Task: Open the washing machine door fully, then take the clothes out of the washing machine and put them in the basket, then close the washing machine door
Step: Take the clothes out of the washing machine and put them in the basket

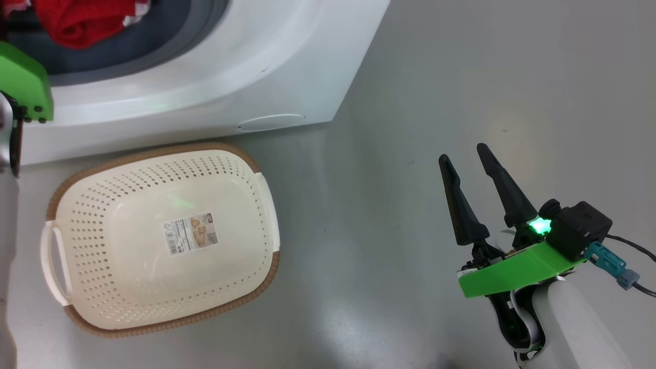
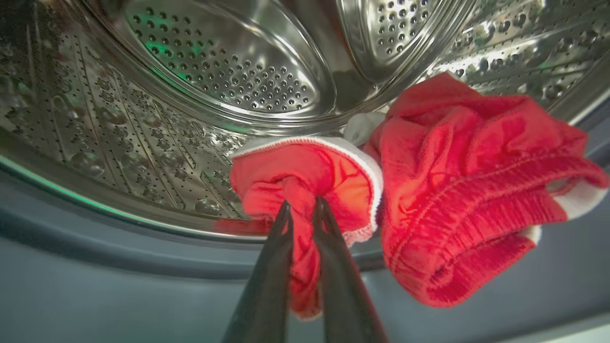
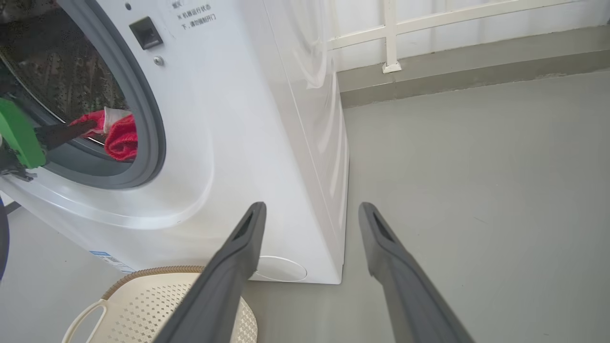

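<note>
Clothes [image 2: 467, 190] — a red bundle — lie at the lip of the drum [image 2: 224, 71] inside the washing machine [image 1: 230, 61], the left gripper [image 2: 300, 202] pinching a fold. The basket [image 1: 154, 151] sits just before the machine on grey floor [image 1: 461, 77]; the right gripper [image 1: 463, 152] hovers spread, holding nothing. White railing [image 3: 391, 33] stands beyond.

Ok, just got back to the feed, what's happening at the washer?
The left claw is in the mouth of the big white front-loading washing machine, shut on a fold of the bunched red fabric clothes with white trim at the lip of its perforated steel drum. The right claw hangs open over the grey floor, holding nothing. The cream-white perforated plastic basket sits on the floor before the machine, with no clothes in it yet.
</note>
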